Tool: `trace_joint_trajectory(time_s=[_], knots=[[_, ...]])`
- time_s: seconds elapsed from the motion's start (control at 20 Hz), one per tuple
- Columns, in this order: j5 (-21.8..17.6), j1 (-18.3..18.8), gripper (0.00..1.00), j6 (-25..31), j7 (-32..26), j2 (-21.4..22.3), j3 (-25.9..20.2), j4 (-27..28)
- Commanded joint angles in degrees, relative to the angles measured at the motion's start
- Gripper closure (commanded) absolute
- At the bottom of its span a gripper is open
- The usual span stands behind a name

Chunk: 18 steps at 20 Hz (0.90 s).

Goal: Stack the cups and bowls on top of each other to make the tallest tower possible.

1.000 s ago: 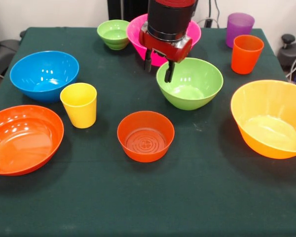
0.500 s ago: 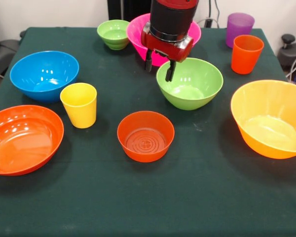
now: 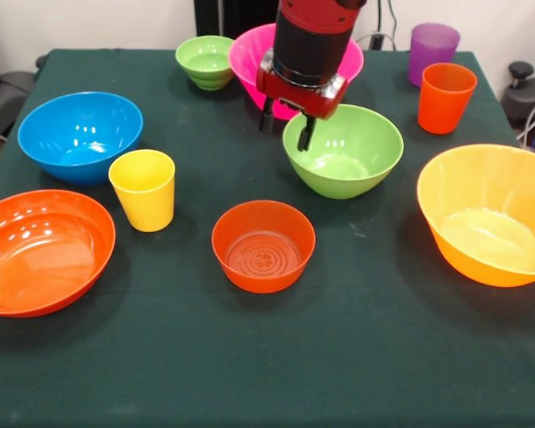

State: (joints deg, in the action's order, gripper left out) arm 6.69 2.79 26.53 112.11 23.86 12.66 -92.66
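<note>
Gripper (image 3: 286,129): red and black, hanging from above at the table's far middle. Fingers (image 3: 306,134) spread apart, nothing between them but the far-left rim of the medium green bowl (image 3: 343,150); one finger stands just inside that rim, the other outside it. Contact with the rim cannot be told.

Bowls, all upright, mouths up, none stacked:
- Medium green bowl: centre-right, just in front of the pink bowl (image 3: 250,55), which the arm partly hides.
- Small green bowl (image 3: 205,61): far edge, just left of the pink bowl.
- Blue bowl (image 3: 80,135): left side.
- Shallow orange bowl (image 3: 43,251): near left, reaching the picture's left edge.
- Red-orange bowl (image 3: 263,245): centre, standing alone.
- Yellow-orange bowl (image 3: 490,214): right side, cut by the picture's right edge.

Cups, all upright, long axis vertical, mouths up:
- Yellow cup (image 3: 144,189): between the blue and red-orange bowls, near the blue one.
- Orange cup (image 3: 445,97): far right.
- Purple cup (image 3: 432,49): just behind the orange cup, at the far edge.

Table (image 3: 276,366): dark green cloth. Broad open strip along the near edge; open cloth also between the red-orange bowl and the medium green bowl.
</note>
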Motion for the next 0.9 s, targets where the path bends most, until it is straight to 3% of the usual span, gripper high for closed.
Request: trace_joint_trajectory(time_s=[0.05, 0.9], knots=[[-5.1, -1.3, 0.00, -4.1, 0.5, -4.3, -6.7, 2.3], [-6.9, 0.1, 0.00, -3.6, -0.5, -8.5, -9.3, 7.4]])
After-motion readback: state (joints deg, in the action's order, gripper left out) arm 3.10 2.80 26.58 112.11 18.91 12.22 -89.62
